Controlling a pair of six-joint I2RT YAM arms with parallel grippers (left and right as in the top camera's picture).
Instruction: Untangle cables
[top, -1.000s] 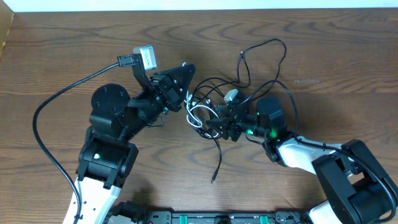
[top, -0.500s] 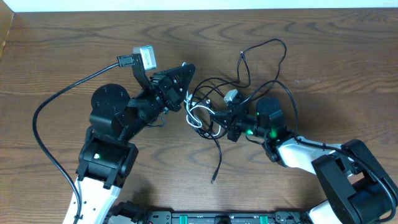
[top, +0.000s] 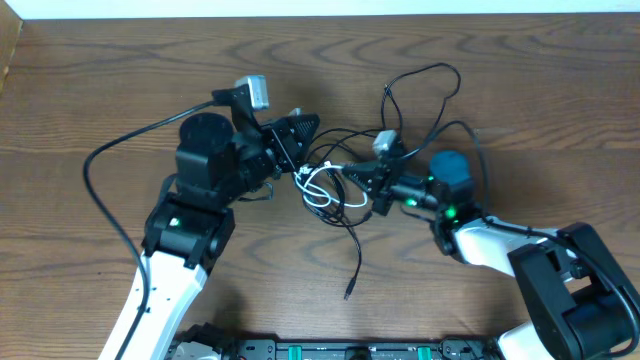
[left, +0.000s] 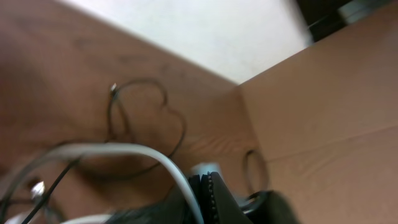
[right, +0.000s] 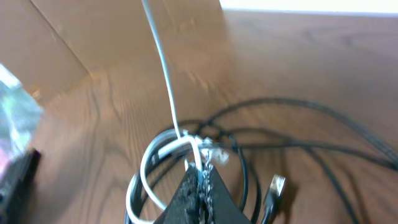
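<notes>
Brown wood-grain table (top: 560, 90) under tangled cables (top: 322, 183)

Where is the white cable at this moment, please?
In the overhead view, the white cable lies looped mid-table between the left pincer and the right pincer, which both seem to pinch it, with the black cables tangled around it.

You will find no words, numbers or signs that you can read here. The table (top: 120, 80) and the cables (top: 318, 190) show no letters you can make out. Both wrist views are blurry, so nothing small can be read there.
</notes>
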